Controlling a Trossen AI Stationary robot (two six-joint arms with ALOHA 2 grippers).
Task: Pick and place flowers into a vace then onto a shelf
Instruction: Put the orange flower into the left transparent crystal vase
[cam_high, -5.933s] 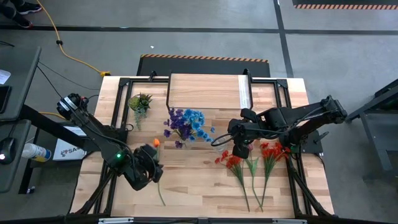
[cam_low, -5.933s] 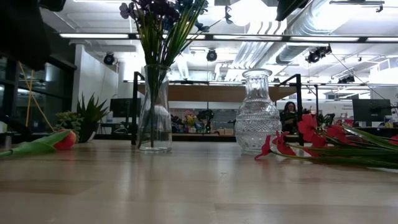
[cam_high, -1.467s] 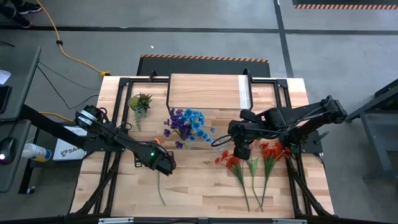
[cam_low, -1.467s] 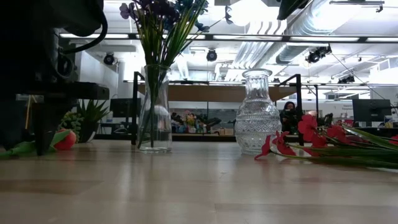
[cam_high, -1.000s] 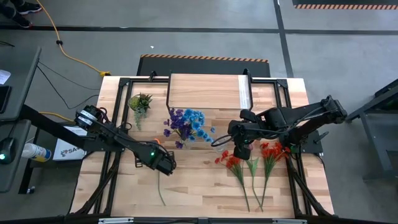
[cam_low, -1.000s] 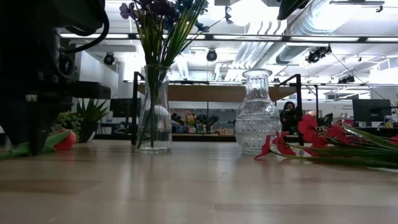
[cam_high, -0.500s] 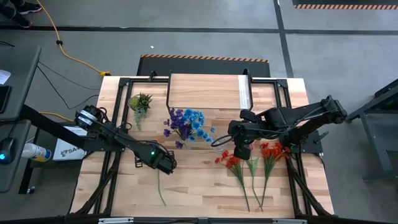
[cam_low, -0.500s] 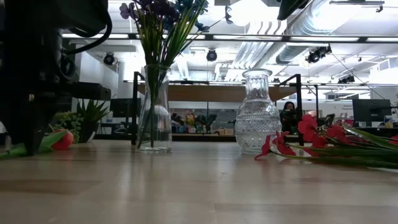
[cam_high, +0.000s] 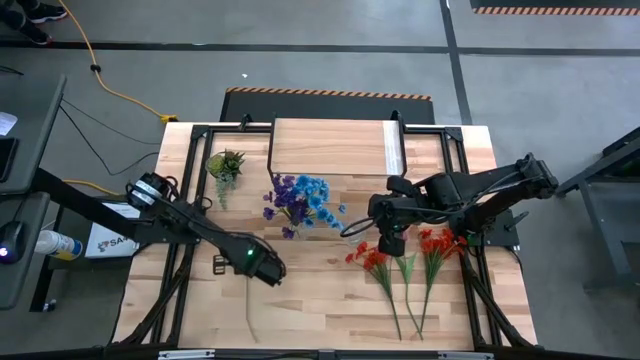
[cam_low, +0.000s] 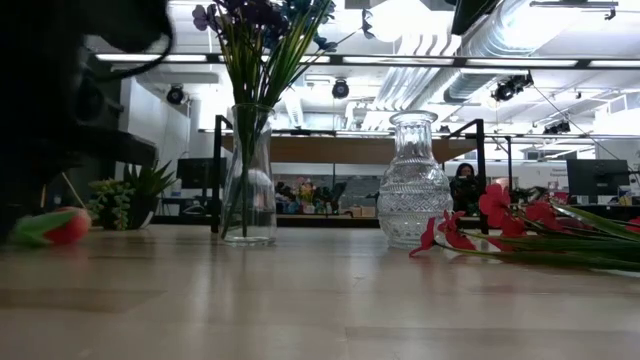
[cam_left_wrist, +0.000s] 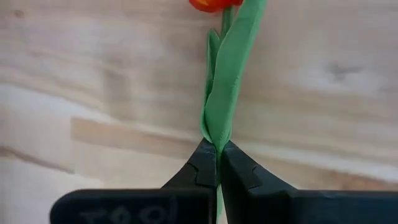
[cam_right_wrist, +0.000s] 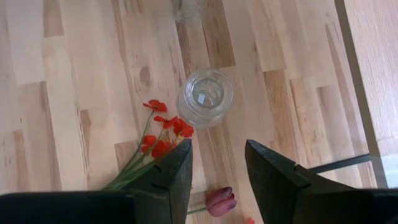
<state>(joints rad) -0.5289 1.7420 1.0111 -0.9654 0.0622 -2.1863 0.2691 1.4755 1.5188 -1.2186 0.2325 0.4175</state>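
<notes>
My left gripper (cam_high: 262, 266) is near the table's front left, shut on the orange flower, whose bloom (cam_left_wrist: 211, 4) shows ahead of the fingers and again low at the left of the low view (cam_low: 55, 227). A clear vase (cam_low: 248, 175) holds blue and purple flowers (cam_high: 298, 198). My right gripper (cam_high: 388, 240) hangs open above the empty ribbed glass vase (cam_right_wrist: 205, 96) (cam_low: 415, 182), touching nothing. Red flowers (cam_high: 405, 268) lie flat on the table to the right, and a maroon bloom (cam_right_wrist: 221, 202) lies nearby. The wood-topped shelf (cam_high: 335, 147) stands at the far edge. My left gripper pinches the orange flower's green stem and leaf (cam_left_wrist: 217, 134) a little below the bloom, between its two fingers, which close across the stem from above, pointing down. The bloom end sits low by the table; I cannot tell whether it touches.
A small green spiky plant (cam_high: 225, 163) stands at the far left of the table. The two vases stand mid-table, between the arms. Bare wood lies along the near edge (cam_high: 320, 315). People and desks show in the room beyond.
My left gripper has moved down toward the table and shut on the orange flower. The flower has moved too: in the low view its bloom has shifted leftward and closer. The right arm has kept still.
</notes>
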